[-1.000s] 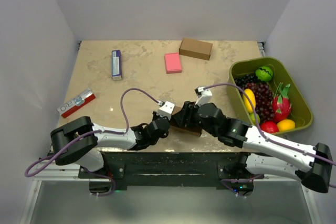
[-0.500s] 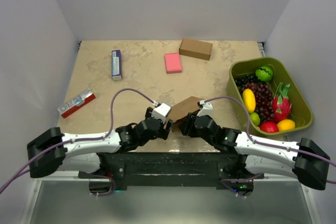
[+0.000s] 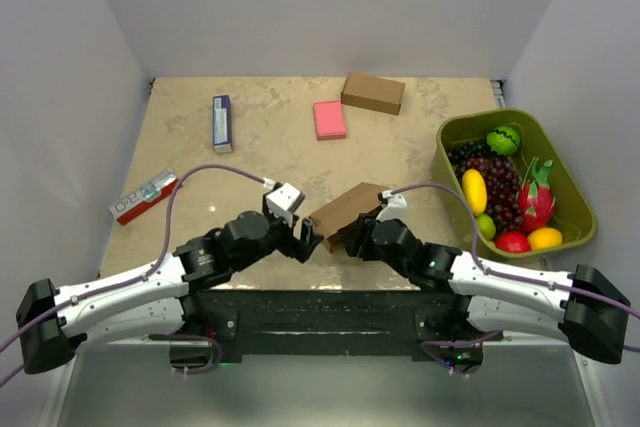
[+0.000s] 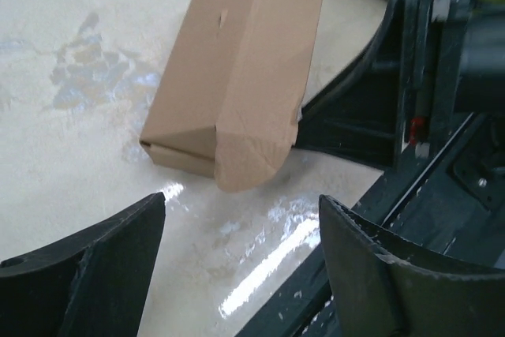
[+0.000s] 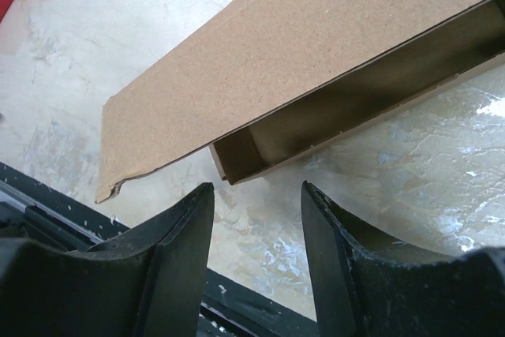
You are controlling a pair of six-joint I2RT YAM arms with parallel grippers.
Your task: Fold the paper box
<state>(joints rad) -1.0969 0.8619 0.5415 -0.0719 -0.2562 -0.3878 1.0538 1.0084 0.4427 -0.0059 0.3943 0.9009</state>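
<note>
One table [image 3: 260, 147], tan and marbled, carries every item below.

One green tub [image 3: 441, 162], far right, is filled with fruit [image 3: 500, 192]; it stands well apart from the work and has no part in it.

One paper box [image 3: 345, 209], the task's piece, lies at the near middle of the table between my two grippers. It is partly formed. Its long lid panel [image 5: 316, 61] stands lifted, so one long side gapes open towards my right wrist.

One ready-made brown box [image 3: 373, 93] sits far centre, closed and out of reach.

One pink block [image 3: 329, 119] lies just left of it.

One blue-and-white carton [image 3: 222, 123] and one red-and-white packet [image 3: 146, 196] are parked on the left side.

One left gripper [image 3: 308, 237] has its jaws spread wide and grasps nothing. It faces the box's left end, probably so as to take the end flap.

One right gripper [image 5: 252, 191] has its jaws apart, with bare table between them. It sits just short of the open long side, placed, I judge, to steady the box or press the lid down.

One tuck flap [image 4: 246, 159], rounded, is bent over the left end and not yet tucked in.
</note>
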